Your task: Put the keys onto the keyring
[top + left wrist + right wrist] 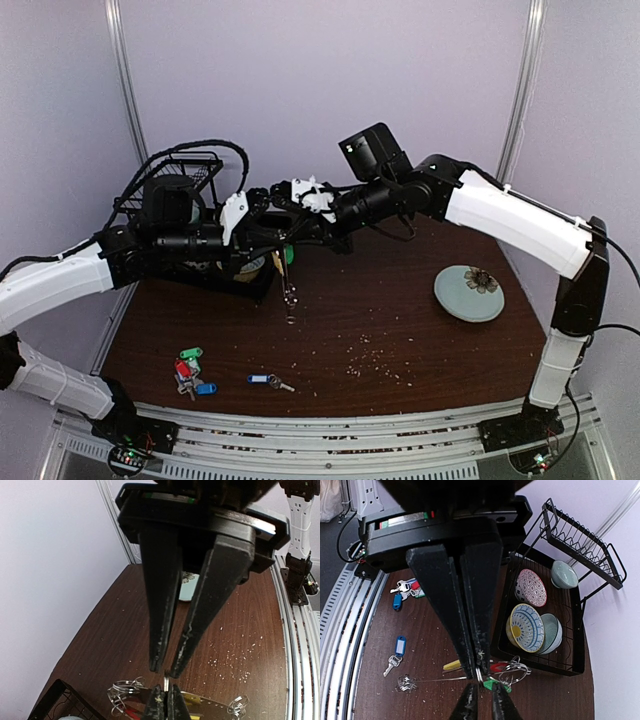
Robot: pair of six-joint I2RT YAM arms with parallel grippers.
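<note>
My right gripper (479,672) is shut on a small wire ring (166,682) of the keyring (215,709), held in the air above the table. My left gripper (168,671) faces it tip to tip, with its fingers a little apart at that ring. Both meet at mid-table in the top view, left gripper (270,236) and right gripper (300,232). Yellow (452,665), red (499,667) and green (495,685) tagged keys hang from the keyring (289,290). A blue-tagged key (263,380) and a cluster of keys (190,370) lie near the front left.
A black dish rack (185,165) with several bowls (525,627) stands at the back left, close under the grippers. A pale green plate (469,292) sits at the right. Crumbs (375,360) are scattered mid-table. Metal rails (330,440) run along the near edge.
</note>
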